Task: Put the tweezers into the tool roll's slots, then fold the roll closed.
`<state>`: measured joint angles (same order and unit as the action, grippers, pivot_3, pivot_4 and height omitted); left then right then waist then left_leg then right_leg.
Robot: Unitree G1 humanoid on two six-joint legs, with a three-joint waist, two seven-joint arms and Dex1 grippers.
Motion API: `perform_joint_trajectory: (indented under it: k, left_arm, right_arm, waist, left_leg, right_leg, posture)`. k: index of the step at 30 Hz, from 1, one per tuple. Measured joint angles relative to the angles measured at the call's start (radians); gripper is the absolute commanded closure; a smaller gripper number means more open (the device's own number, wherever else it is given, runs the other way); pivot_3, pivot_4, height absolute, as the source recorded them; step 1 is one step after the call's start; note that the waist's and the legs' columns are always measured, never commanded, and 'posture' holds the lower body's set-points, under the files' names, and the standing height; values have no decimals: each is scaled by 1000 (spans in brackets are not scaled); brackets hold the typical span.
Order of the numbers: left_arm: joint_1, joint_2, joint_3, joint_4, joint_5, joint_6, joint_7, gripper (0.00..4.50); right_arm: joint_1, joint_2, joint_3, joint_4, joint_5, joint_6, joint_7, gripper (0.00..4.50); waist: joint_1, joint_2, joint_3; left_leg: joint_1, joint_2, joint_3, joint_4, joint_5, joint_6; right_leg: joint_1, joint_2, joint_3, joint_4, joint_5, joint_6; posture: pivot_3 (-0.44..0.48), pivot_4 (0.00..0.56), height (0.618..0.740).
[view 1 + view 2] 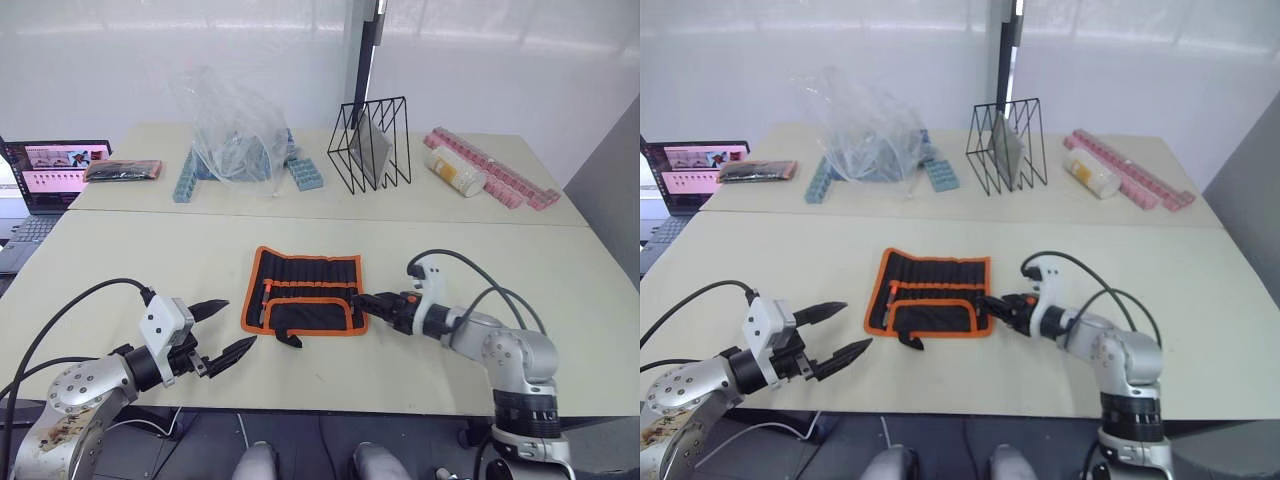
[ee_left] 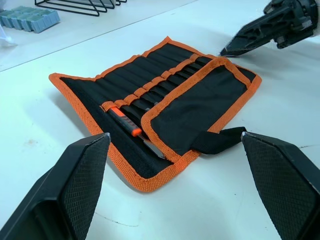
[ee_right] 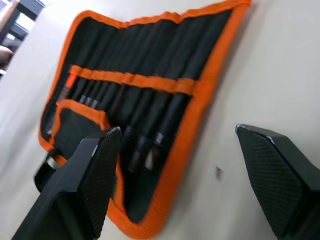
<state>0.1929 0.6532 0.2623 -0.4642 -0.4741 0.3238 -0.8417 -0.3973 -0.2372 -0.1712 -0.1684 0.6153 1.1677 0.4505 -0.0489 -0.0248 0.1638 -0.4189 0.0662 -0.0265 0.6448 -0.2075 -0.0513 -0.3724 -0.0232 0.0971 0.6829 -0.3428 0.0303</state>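
From the head, the black fabric tool roll with orange trim (image 1: 303,291) lies open near the pale desk's (image 1: 560,300) front edge. Left wrist: left gripper (image 2: 175,192) fingers spread wide, empty. Right wrist: right gripper (image 3: 192,182) fingers wide beside the roll's slots (image 3: 150,107), slim black tools tucked inside.

Bright, even overhead light is washing the pale tabletop (image 1: 150,250) and wall, casting only soft, faint shadows. Glare is bleaching the wall's upper band. The clear plastic bag (image 1: 232,125) is catching highlights. In the right wrist view the tool roll (image 3: 145,105) is smearing with blur; the left wrist view is staying sharp.
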Motion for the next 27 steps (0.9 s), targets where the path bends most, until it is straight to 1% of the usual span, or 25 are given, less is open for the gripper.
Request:
perform_joint_trajectory:
  k: [3,6,11,14,15,16,17,23,27]
  left_arm:
    - [8,0,0,0,2,-14,2,24]
    - [7,0,0,-3,2,-17,7,24]
    - [5,2,-2,-9,1,-17,15,24]
    - [5,6,-2,-11,1,-17,16,0]
    - [4,7,-2,-11,1,-17,16,0]
    - [4,9,-2,-11,1,-16,17,0]
    - [2,9,-3,-11,1,-16,18,0]
    - [-21,11,-13,-10,1,-15,23,0]
    - [-21,14,-20,-10,1,-15,23,0]
  right_arm:
    - [-29,28,-2,26,16,30,-16,617]
    - [-34,52,-32,35,37,52,-32,617]
    - [-30,53,-72,37,75,80,-45,617]
    - [-29,52,-80,42,80,86,-52,1349]
    - [-28,49,-81,45,80,87,-57,1698]
    - [-26,49,-83,49,80,89,-61,2145]
    - [-23,49,-83,51,80,90,-63,2388]
    - [-12,57,-83,40,101,104,-71,4475]
    - [-12,64,-90,33,116,105,-87,4475]
  waist:
    - [-1,0,0]
    - [0,0,0]
    - [3,0,0]
    - [3,0,0]
    - [3,0,0]
    - [3,0,0]
    - [3,0,0]
    - [1,0,0]
    - [1,0,0]
  left_leg:
    - [0,0,0,0,0,0]
    - [0,0,0,-1,0,0]
    - [0,0,0,-1,0,0]
    - [0,0,0,-1,0,0]
    - [0,0,0,-1,0,0]
    - [0,0,0,-1,0,0]
    - [0,0,0,-1,0,0]
    - [0,0,0,-1,0,0]
    - [1,0,0,-1,0,0]
  right_leg:
    - [0,0,0,0,0,0]
    - [0,0,0,0,0,0]
    - [0,0,0,0,0,0]
    - [0,0,0,0,0,0]
    - [0,0,0,0,0,0]
    - [0,0,0,0,0,0]
    - [0,0,0,0,0,0]
    - [0,0,0,0,0,0]
    - [0,0,0,0,0,0]
  posture:
    - [0,150,708]
    - [0,150,708]
    - [0,150,708]
    - [0,150,708]
    - [0,150,708]
    - [0,150,708]
    - [0,150,708]
    - [0,150,708]
    - [0,150,708]
